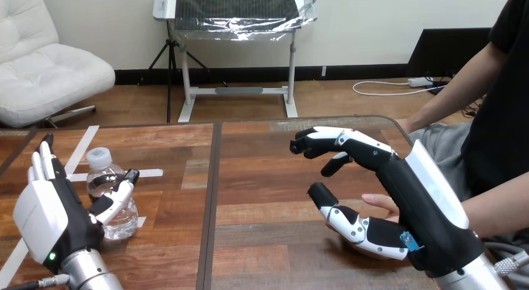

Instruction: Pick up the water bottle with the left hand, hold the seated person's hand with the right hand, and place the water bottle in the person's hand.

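right hand (430, 221), by person's hand (378, 202) (table's (262, 178) right edge)

Person's hand (378, 203) mostly hidden behind right hand (430, 224) — perhaps touching, water bottle (100, 178) partly behind left hand (45, 216)

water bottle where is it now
In the head view the water bottle stands upright at the left of the wooden table, on white tape marks, beside the left hand, whose thumb crosses its front.
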